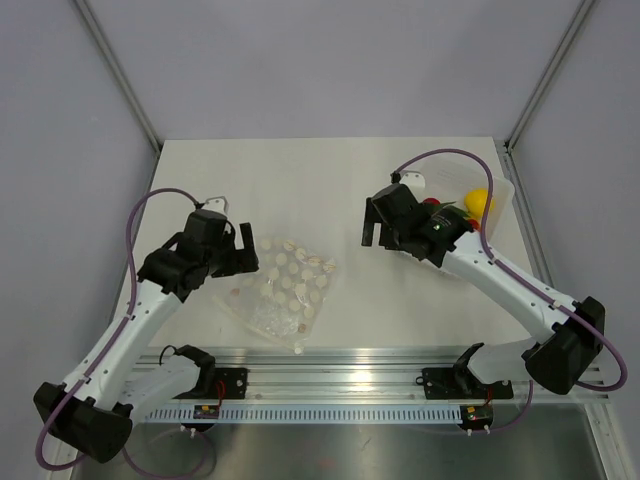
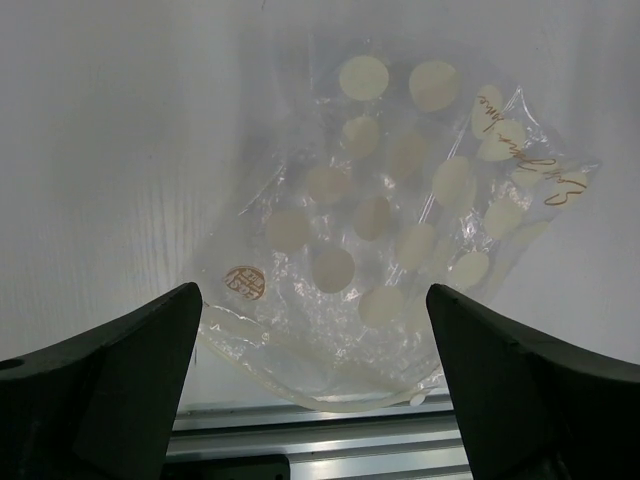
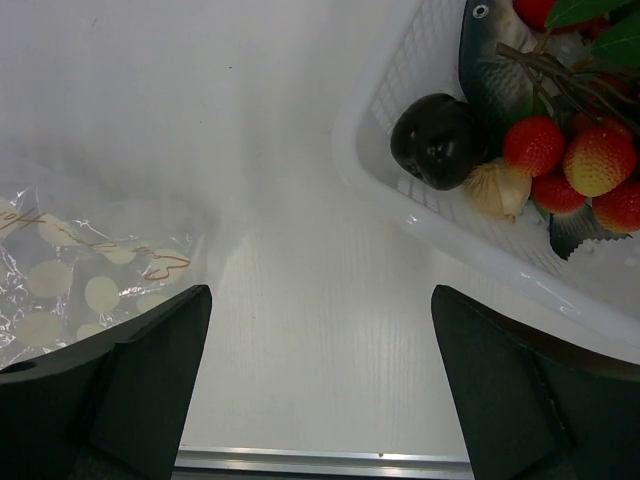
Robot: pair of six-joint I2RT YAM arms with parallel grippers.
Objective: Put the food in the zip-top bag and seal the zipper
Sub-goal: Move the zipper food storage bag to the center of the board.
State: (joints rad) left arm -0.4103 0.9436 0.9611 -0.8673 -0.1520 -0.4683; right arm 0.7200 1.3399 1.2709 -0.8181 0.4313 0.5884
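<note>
The zip-top bag (image 1: 285, 293) lies flat and empty on the table, clear plastic with cream dots. In the left wrist view the bag (image 2: 400, 230) fills the middle, and its zipper (image 2: 329, 401) runs along the edge by the metal rail. My left gripper (image 1: 246, 251) is open and empty just left of the bag, hovering over it (image 2: 312, 290). The food sits in a white basket (image 1: 500, 195): a yellow lemon (image 1: 480, 203), red strawberries (image 3: 585, 160), a dark round piece (image 3: 438, 140), a toy fish (image 3: 490, 70). My right gripper (image 1: 369, 230) is open and empty (image 3: 320, 290), between bag and basket.
The basket's white rim (image 3: 470, 255) crosses the upper right of the right wrist view, and a corner of the bag (image 3: 90, 275) shows at its left. The metal rail (image 1: 330, 365) runs along the table's near edge. Frame posts stand at the back corners.
</note>
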